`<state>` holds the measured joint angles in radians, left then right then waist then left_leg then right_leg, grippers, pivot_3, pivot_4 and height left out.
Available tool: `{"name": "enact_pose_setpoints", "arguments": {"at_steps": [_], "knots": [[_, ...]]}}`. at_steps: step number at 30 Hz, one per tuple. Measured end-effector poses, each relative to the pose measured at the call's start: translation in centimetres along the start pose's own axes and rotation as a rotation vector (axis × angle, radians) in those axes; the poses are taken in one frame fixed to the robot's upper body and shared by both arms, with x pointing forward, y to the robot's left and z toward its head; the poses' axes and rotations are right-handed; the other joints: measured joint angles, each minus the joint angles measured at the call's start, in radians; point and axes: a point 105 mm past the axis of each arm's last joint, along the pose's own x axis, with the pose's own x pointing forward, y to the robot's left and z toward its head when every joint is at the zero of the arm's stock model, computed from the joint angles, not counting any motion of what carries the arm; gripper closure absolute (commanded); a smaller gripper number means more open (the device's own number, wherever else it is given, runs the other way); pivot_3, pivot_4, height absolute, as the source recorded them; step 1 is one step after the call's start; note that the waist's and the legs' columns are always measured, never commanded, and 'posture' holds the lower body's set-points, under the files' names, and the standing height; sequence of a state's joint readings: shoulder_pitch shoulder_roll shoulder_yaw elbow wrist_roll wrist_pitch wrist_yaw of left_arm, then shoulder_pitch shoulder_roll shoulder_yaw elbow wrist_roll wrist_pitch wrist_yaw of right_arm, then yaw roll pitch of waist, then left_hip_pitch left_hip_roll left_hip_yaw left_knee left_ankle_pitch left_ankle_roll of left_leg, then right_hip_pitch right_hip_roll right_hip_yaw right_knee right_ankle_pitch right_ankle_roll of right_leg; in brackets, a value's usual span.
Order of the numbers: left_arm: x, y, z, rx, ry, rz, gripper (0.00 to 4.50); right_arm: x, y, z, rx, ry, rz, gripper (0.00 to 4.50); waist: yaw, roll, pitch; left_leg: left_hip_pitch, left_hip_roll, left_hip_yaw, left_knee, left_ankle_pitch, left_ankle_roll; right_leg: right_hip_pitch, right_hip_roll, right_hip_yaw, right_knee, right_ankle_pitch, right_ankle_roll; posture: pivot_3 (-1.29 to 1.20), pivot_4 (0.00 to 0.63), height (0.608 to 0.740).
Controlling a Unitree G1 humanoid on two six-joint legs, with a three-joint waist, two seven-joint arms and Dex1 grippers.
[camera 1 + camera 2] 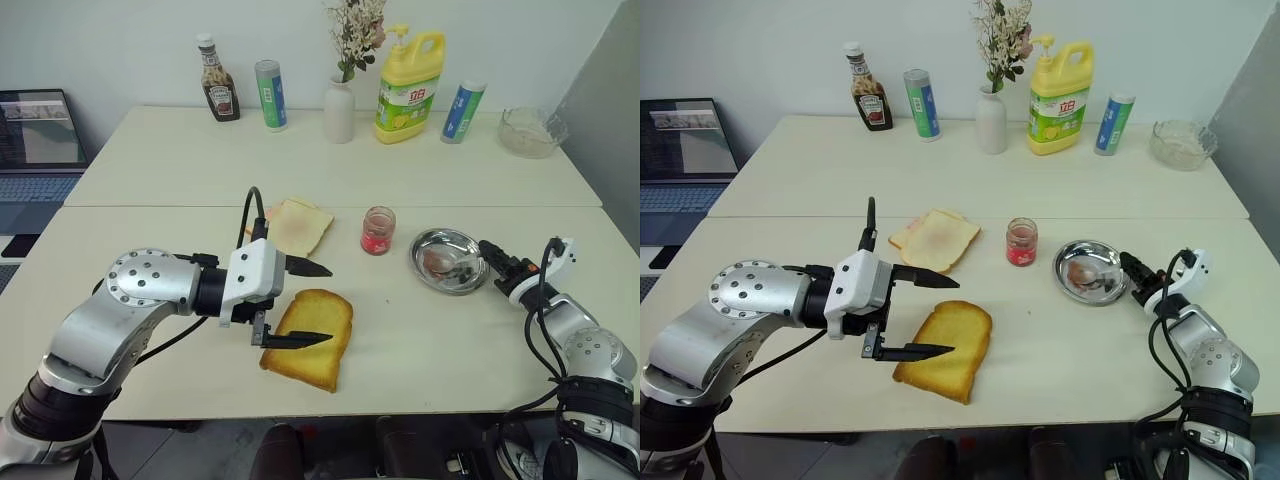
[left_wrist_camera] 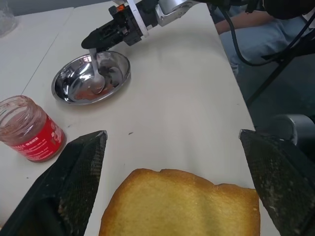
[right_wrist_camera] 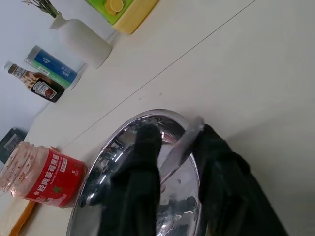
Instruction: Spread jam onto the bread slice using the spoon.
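So barely started, I'd say: the surface (image 1: 420, 350) has the bread (image 1: 310, 338) near its front edge, bare, with the left claw (image 1: 310, 303) spread wide over it. Jam (image 1: 378, 230) sits mid-surface, still in the jar. Right claw (image 1: 487, 258) is at the dish (image 1: 440, 275) toward the right edge; its wrist cam shows it closing on the spoon (image 3: 179, 147) handle.

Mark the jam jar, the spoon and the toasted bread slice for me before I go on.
jam jar (image 1: 378, 232), left eye view, on its red label.
spoon (image 2: 95, 81), left wrist view, on its bowl, lying in the metal dish.
bread slice (image 1: 312, 335), left eye view, on the middle of its golden top face.
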<state>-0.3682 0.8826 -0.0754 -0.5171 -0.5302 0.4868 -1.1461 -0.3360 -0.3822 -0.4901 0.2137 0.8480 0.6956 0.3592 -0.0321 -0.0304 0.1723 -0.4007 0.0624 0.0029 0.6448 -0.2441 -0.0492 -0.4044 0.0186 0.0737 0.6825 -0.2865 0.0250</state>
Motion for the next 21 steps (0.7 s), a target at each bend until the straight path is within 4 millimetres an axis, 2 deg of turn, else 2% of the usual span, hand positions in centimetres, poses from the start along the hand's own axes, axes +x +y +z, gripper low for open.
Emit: {"name": "enact_pose_setpoints", "arguments": {"at_steps": [1,3,10,13,16,21], "knots": [[0.0,0.0,0.0,-0.001,-0.001,0.001,0.00,0.0,0.4,0.2,0.015,-0.013,0.028,4.47,0.000,0.000,0.000,0.000,0.000,0.000,0.000,0.000,0.000,0.000,0.000,0.000,0.000,0.000,0.000,0.00,0.150,0.740],[0.0,0.1,0.0,0.004,-0.004,0.003,0.00,0.2,1.4,1.1,0.006,-0.038,0.068,4.47,0.000,0.001,-0.001,0.000,0.000,0.000,0.000,0.000,0.000,0.001,0.000,0.000,0.000,0.000,0.000,0.00,0.150,0.740],[0.0,0.1,-0.1,0.004,-0.004,0.007,0.00,-0.4,0.7,1.4,0.022,-0.055,0.045,4.47,0.000,0.001,-0.001,0.000,0.000,0.000,0.000,0.000,0.000,0.001,0.000,0.000,0.000,0.000,0.000,0.00,0.150,0.740],[0.1,0.3,-0.2,-0.009,-0.010,0.023,0.00,-0.6,1.2,1.6,0.018,-0.057,0.057,4.47,0.000,0.001,0.000,0.000,0.000,0.000,0.000,0.000,0.000,0.001,0.000,0.000,0.000,0.000,0.000,0.00,0.150,0.740],[0.1,1.2,-0.4,-0.056,-0.032,0.098,0.00,-1.0,2.9,2.2,-0.019,-0.067,0.104,4.47,0.000,0.002,0.000,0.000,0.000,-0.001,0.000,0.000,0.000,0.000,0.000,0.000,0.000,0.000,0.000,0.00,0.150,0.740],[-0.9,3.5,-1.2,-0.118,-0.037,0.288,0.00,-2.3,7.2,3.7,-0.117,-0.106,0.212,4.47,0.000,0.002,0.000,0.000,0.000,-0.001,0.000,0.000,0.000,0.000,0.000,-0.001,0.000,0.000,0.000,0.00,0.150,0.740]]}}
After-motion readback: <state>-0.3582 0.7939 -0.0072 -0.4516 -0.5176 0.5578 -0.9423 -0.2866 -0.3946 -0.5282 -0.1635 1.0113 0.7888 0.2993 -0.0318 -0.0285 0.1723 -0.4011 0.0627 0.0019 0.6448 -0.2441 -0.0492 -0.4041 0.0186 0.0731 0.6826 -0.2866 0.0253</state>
